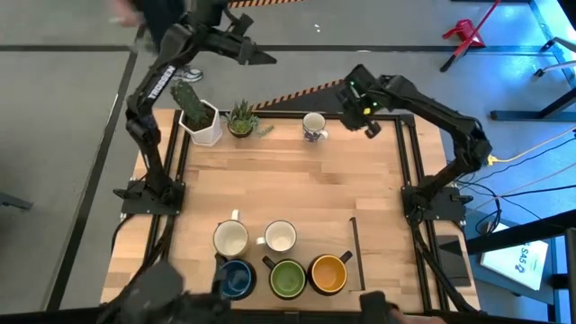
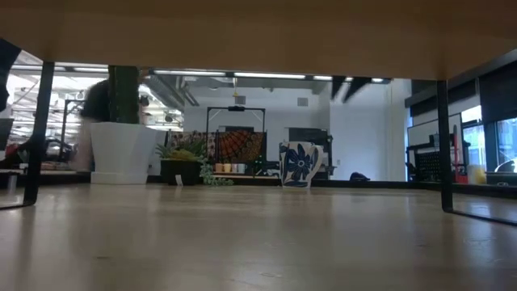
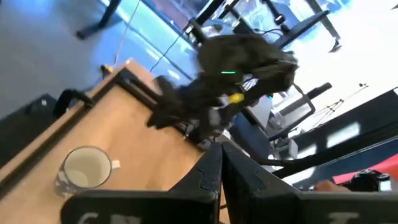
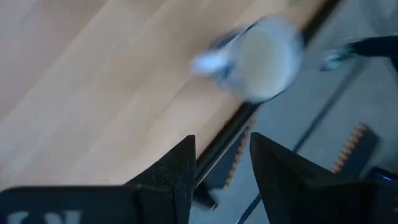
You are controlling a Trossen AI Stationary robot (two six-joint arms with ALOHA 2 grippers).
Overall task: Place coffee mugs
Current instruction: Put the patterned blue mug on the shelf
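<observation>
The white mug with blue pattern (image 1: 314, 126) stands upright near the table's far edge; it also shows in the low view (image 2: 300, 164), the left wrist view (image 3: 84, 168) and, blurred, the right wrist view (image 4: 261, 56). Two cream-white mugs (image 1: 231, 238) (image 1: 280, 237) stand in a row near the near edge. The blue (image 1: 237, 279), green (image 1: 287, 277) and orange-yellow (image 1: 328, 273) mugs stand in front of them. My right gripper (image 1: 367, 121) (image 4: 221, 168) hovers open to the right of the patterned mug, touching nothing. My left gripper (image 1: 261, 56) (image 3: 221, 171) is shut, raised beyond the far edge.
A white pot with a cactus (image 1: 200, 115) (image 2: 121, 152) and a small pot with a spiky green plant (image 1: 241, 120) (image 2: 190, 166) stand at the far left of the table. A dark strip (image 1: 355, 241) lies right of the cream mugs. Bare wood (image 1: 288, 184) spans the middle.
</observation>
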